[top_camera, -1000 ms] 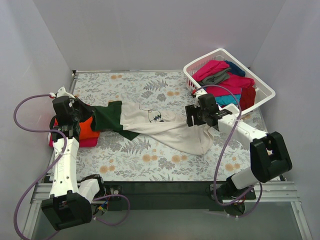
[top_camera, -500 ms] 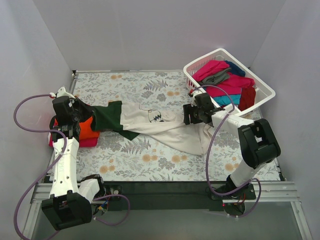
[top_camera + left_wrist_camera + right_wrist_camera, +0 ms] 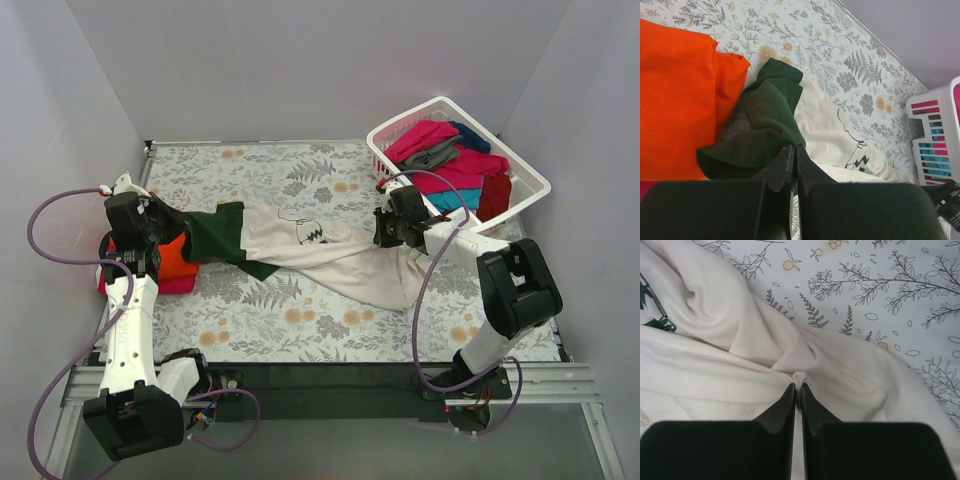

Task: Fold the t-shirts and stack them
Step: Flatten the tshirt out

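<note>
The cream-white t-shirt lies stretched across the middle of the floral table cover, rumpled rather than flat, its cartoon-face print turned up and one dark green sleeve pulled out toward the left. The left gripper has its fingers pressed together on that green sleeve, pinching the cloth right beside a folded orange t-shirt. The orange one sits on top of a magenta t-shirt, of which only an edge peeks out at the near side. Over on the right, the right gripper is clamped down on a small gathered fold of the cream cloth, near the shirt's right end. Just beyond it, at the far right corner, stands the white slatted basket, heaped with loose shirts: magenta, grey, teal, dark red and a bit of navy at the far side.
</note>
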{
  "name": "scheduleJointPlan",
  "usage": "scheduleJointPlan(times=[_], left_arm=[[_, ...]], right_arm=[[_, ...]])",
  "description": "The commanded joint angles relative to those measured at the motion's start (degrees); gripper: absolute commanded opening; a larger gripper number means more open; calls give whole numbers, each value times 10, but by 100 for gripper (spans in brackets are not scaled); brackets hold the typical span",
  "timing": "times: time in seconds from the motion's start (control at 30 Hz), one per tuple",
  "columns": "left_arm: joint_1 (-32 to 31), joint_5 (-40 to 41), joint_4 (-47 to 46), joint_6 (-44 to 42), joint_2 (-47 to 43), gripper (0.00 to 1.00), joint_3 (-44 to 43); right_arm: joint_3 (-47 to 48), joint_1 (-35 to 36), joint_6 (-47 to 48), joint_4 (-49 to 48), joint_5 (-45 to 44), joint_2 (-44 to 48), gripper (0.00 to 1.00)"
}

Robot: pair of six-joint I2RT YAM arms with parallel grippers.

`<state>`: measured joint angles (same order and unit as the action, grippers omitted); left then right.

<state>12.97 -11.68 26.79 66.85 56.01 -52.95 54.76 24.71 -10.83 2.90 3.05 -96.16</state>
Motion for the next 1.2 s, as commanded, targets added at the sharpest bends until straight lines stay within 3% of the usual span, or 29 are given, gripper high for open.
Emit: scheduleJointPlan(times=[0.0,0.23,0.47,0.67,0.9,1.17], left_arm=[[4,-15,-2,-7,-11,0,1],[5,-54,-16,6,-17,0,-29],[6,-57,0,22,-5,0,-137],[6,-77,19,39,28,0,-283],[6,-120,77,45,94,0,-511],[7,-169,148,53,106,0,-717]], right_arm=[[-5,-3,2,-16,-1,74,1],[-1,-3,26,26,-23,214,1],[84,-3,57,81,-61,323,1],[235,-3,87,127,-74,336,1],[426,-3,107,194,-49,323,1],[511,-3,119,236,13,377,1]])
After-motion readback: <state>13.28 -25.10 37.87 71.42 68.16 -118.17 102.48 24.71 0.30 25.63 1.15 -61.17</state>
